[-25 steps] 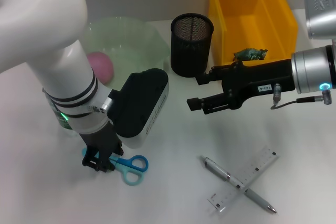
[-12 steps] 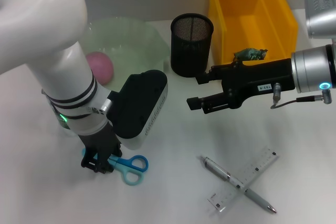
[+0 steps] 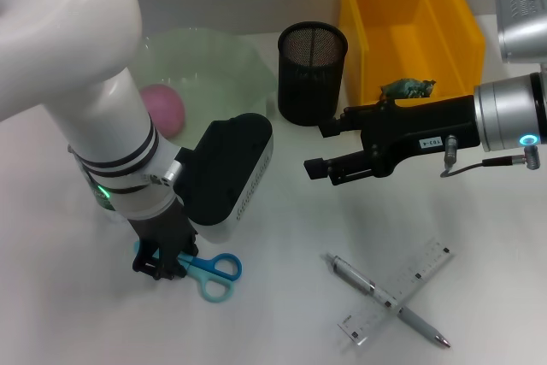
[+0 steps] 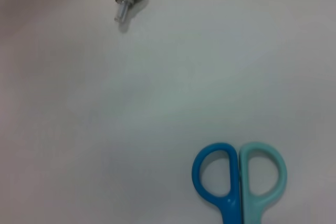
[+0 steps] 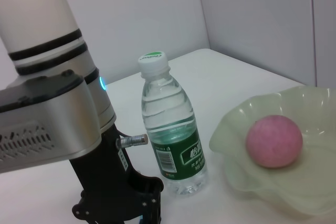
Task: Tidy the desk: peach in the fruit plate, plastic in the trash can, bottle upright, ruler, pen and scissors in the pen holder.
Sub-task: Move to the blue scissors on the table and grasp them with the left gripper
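Left tool point(image 3: 159, 269) down on scissors point(image 3: 209, 271); right tool point(image 3: 321, 148) open, empty

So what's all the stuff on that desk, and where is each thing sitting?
Peach: one, pink, in the fruit plate.
Fruit plate: one, pale green, far left.
Bottle: one, clear with green label, upright beside the plate.
Pen holder: one, black mesh, centre back.
Trash can: one, yellow, far right, with plastic scrap inside.
Scissors: one pair, blue handles, near left.
Pen and ruler: one each, silver and clear, crossed, near right.
Left gripper: black, down at the scissors.
Right gripper: black, open, hovering mid-desk.
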